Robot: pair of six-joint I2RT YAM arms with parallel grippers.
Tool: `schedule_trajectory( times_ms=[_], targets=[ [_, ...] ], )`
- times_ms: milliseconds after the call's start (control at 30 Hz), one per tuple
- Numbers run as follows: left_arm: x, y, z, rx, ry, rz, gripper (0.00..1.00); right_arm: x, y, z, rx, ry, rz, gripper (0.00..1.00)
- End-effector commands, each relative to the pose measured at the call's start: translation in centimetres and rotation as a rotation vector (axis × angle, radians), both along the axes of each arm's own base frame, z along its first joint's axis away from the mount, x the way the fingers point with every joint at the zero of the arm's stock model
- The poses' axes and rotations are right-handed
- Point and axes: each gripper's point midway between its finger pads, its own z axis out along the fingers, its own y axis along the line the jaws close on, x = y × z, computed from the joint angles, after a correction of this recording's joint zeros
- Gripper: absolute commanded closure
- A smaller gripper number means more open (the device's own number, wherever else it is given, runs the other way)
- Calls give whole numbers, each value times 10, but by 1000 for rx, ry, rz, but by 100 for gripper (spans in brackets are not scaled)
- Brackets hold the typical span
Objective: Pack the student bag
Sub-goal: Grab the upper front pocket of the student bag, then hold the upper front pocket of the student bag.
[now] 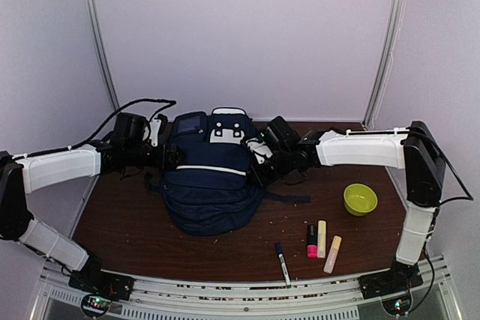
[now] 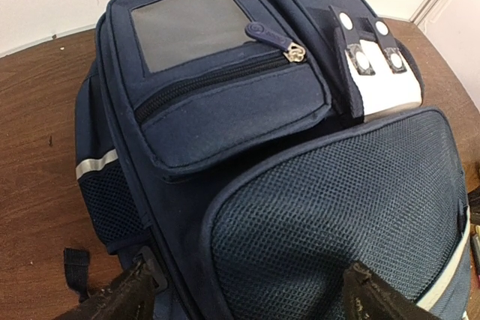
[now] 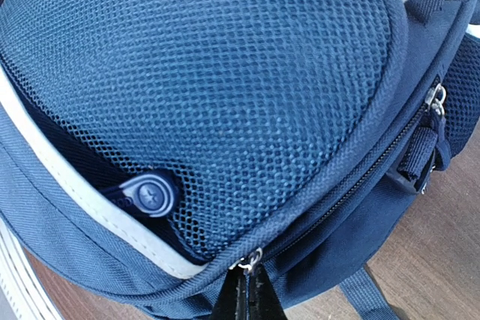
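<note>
The student bag (image 1: pixel 210 185), a navy-blue backpack with white trim, lies in the middle of the table. My left gripper (image 1: pixel 171 157) is at its left side. In the left wrist view it is open (image 2: pixel 251 301), with its fingers (image 2: pixel 127 297) wide apart over the bag's mesh pocket (image 2: pixel 330 207). My right gripper (image 1: pixel 259 157) is at the bag's right side. In the right wrist view it is shut (image 3: pixel 247 297) on the metal zipper pull (image 3: pixel 247 260) of the main zip, which runs closed under the mesh pocket (image 3: pixel 210 73).
A green bowl (image 1: pixel 360 198) stands on the right of the table. Near the front edge lie a dark marker (image 1: pixel 282 262), a pink highlighter (image 1: pixel 311 240), a yellow highlighter (image 1: pixel 322 238) and a peach one (image 1: pixel 332 254). A strap (image 1: pixel 289 198) trails to the bag's right.
</note>
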Motion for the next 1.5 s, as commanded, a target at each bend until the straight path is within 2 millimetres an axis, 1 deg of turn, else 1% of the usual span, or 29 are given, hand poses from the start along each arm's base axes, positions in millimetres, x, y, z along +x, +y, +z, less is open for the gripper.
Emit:
schedule_trajectory(
  times_ms=[0,100,233,333,433,500,567,667,733,800,833,900,933,967,1000,1067,1133,1200,1233,1300,1333,1400,1467],
  targets=[
    [-3,-3,-4,5,-7,-34,11,28,-1,13,-14,-86,-45,100],
    [-6,-2,3,2,-32,-41,11,35,-11,10,-43,-78,-83,100],
    [-9,4,10,15,-61,-25,11,38,-23,16,-22,-80,-87,100],
    [-10,7,10,30,-63,-20,11,23,-16,16,3,-59,33,100],
    [-10,8,7,36,-58,-16,11,12,-14,5,-30,-11,111,100],
    [-10,7,3,33,-47,-16,11,13,-13,-1,-41,-3,116,100],
    [-9,6,-1,29,-34,-18,12,17,-9,-3,-27,-3,107,94],
    [-9,4,-7,23,-16,-20,12,24,0,-1,21,-7,82,85],
    [-10,3,-7,17,-14,-22,12,28,6,3,58,-18,69,83],
    [-10,3,-7,15,-20,-23,12,32,10,5,84,-27,55,83],
    [-10,4,-7,18,-22,-21,12,33,10,4,88,-28,50,85],
    [-11,4,-5,21,-25,-22,12,35,9,6,87,-35,36,94],
    [-11,5,-3,21,-32,-24,13,35,6,6,81,-41,28,98],
    [-12,4,1,19,-46,-34,14,36,3,7,75,-51,19,100],
    [-13,2,8,15,-68,-54,15,36,-1,8,66,-62,8,100],
    [-15,-6,27,5,-137,-120,17,40,-14,11,34,-88,-31,100],
    [-15,-13,45,2,-205,-179,19,48,-30,17,-13,-131,-83,100],
    [-9,-18,59,-10,-245,-189,18,57,-41,24,-48,-165,-112,100],
    [-3,-18,63,-19,-258,-183,16,61,-44,29,-54,-178,-122,100],
    [15,-14,61,-44,-244,-138,13,69,-46,40,-56,-201,-132,100],
    [26,-11,56,-45,-216,-112,13,73,-46,46,-54,-214,-136,100],
    [47,-6,35,-29,-125,-77,15,81,-46,58,-57,-243,-147,100],
    [56,-12,14,-32,-68,-98,21,89,-47,73,-62,-280,-162,100]
  ],
)
